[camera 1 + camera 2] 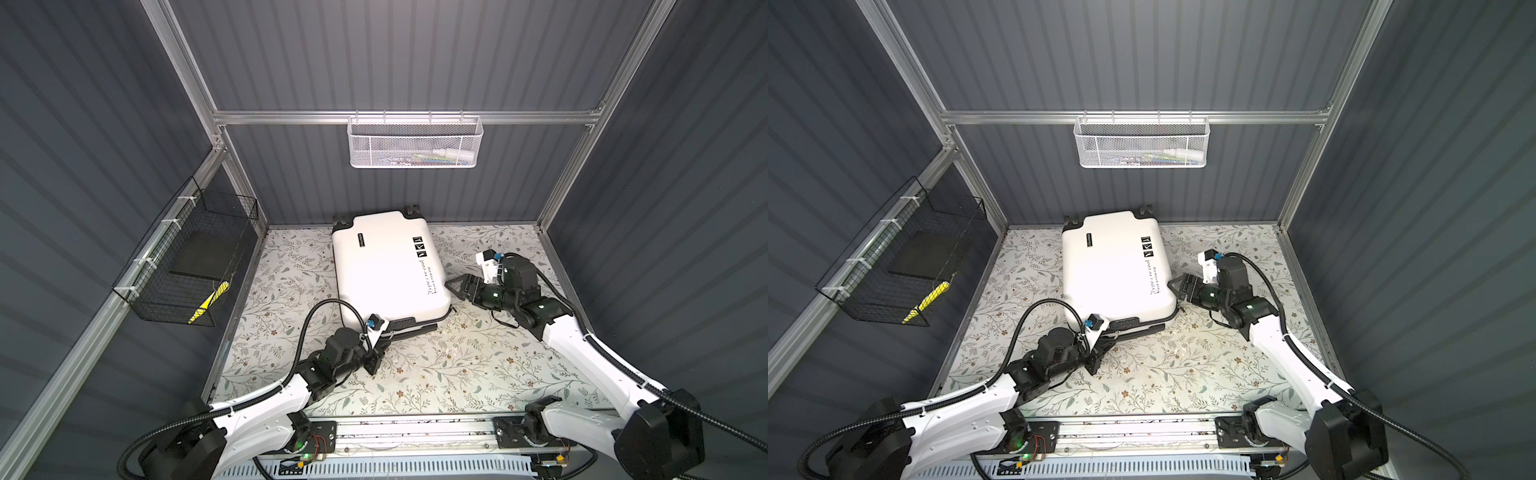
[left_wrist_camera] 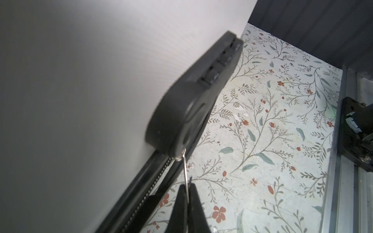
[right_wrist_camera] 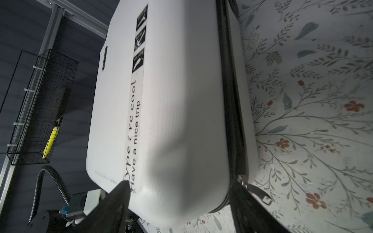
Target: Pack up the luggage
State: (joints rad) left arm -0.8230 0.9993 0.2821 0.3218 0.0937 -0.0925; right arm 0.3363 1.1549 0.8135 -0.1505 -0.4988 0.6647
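1. Luggage [image 1: 386, 270]: white hard shell, lying flat on the floral table [image 1: 457, 374], both halves together. It sits directly ahead of both pincers, its near edge at the left pincer and its near right corner at the right one. No lining or contents show.

2. Zip, left end: a thin metal zipper pull [image 2: 185, 173] runs from its slider, just below the black handle [image 2: 181, 113], straight back into the left pincer.

3. Left pincer [image 2: 188, 186]: closed, pinching that zipper pull between its fingertips, hard against the luggage's near edge.

4. Zip, right end: a second pull tab [image 3: 256, 191] hangs at the seam of the corner, just beside the right pincer's lower finger and not gripped.

5. Right pincer [image 1: 453, 289]: jaws wide apart, astride the luggage's corner and holding nothing. Whether a fingertip touches the shell cannot be told.

6. White mesh basket [image 1: 415, 143]: on the back wall, well beyond both pincers, with small items inside, too blurred to name.

7. Black wire basket [image 1: 187, 266]: on the side wall, well out from the left pincer, holding a yellow item [image 1: 208, 305] and a dark flat piece.

8. Progress, as judged: early.
   - No item appears to have reached the luggage, and the baskets hold goods.
   - The step in hand looks like working the zip, probably to open the shell, though zipped or unzipped cannot be read from the seam.
   - Left to do: opening, loading, closing.
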